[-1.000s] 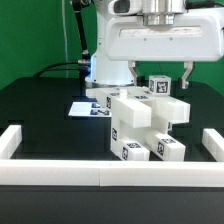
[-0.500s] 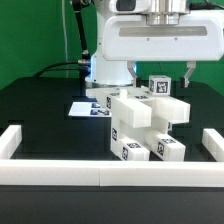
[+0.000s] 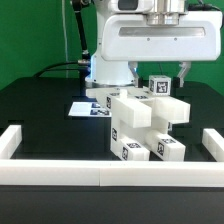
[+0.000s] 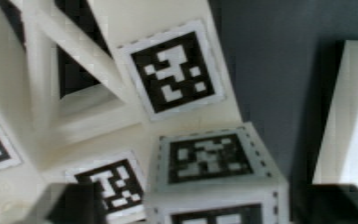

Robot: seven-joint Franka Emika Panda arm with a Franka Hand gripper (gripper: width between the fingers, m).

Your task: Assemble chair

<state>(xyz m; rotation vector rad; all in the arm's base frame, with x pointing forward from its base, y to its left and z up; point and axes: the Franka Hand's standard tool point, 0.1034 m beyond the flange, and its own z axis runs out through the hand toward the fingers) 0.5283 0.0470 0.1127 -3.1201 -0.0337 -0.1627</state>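
In the exterior view, the chair (image 3: pixel 143 125), a cluster of chunky white blocks with small black-and-white tags, stands partly assembled at the middle of the black tabletop (image 3: pixel 45 125). It sits inside the white border rails (image 3: pixel 100 176). The marker board (image 3: pixel 88 107) lies flat behind it, toward the exterior view's left. A tagged block (image 3: pixel 160 86) sits at the chair's top rear. The tool (image 3: pixel 160 78) hangs straight above this block, one dark finger on each side of it. The fingers stand partly apart. They hang just clear of the block.

In the wrist view, the chair (image 4: pixel 87 110) fills the left and middle of the frame at close range. A slanted white part carries a large tag, and the tagged block (image 4: pixel 202 165) lies nearest the camera with tags on several faces. The dark tabletop (image 4: pixel 282 70) shows beside them.
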